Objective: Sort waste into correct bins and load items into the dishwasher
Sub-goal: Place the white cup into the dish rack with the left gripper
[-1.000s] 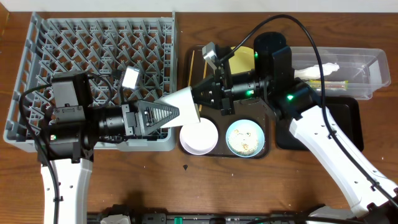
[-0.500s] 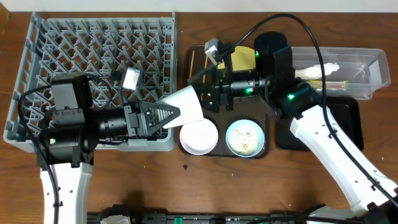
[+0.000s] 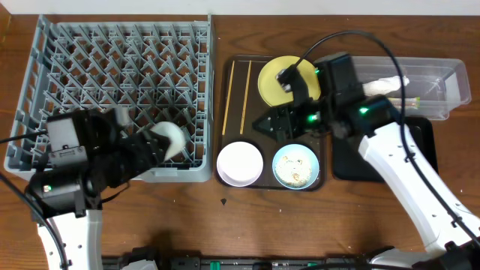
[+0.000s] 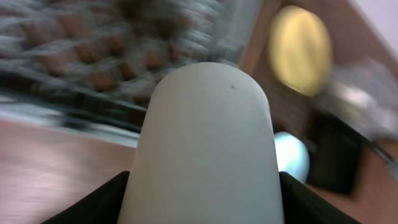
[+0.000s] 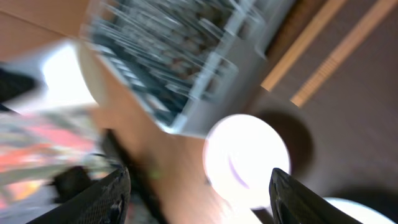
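Moved in the last second: cup (image 3: 169, 138), carried leftward from the brown tray's (image 3: 253, 112) edge, now over the rack's (image 3: 112, 45) corner nearest the white bowl (image 3: 240, 163). Whether it touches the pegs cannot be told.

- Left fingers (image 4: 115, 199): closed on the cup's sides, one on each flank.
- Right fingers (image 5: 115, 190): drawn back off the cup, spread wide, holding nothing, above the brown tray between plate (image 3: 279, 81) and blue bowl (image 3: 295, 166).
- Chopsticks (image 3: 246, 97): two, side by side along the brown tray's rack-side edge.
- White bowl and blue bowl: on the brown tray's near end, the blue one holding beige crumbs (image 3: 294, 172).
- Tub (image 3: 435, 105): at the far right of the worktop (image 3: 187, 217), with the wrapper (image 3: 386, 84) inside.
- Black tray (image 3: 416, 150): just in front of the tub.
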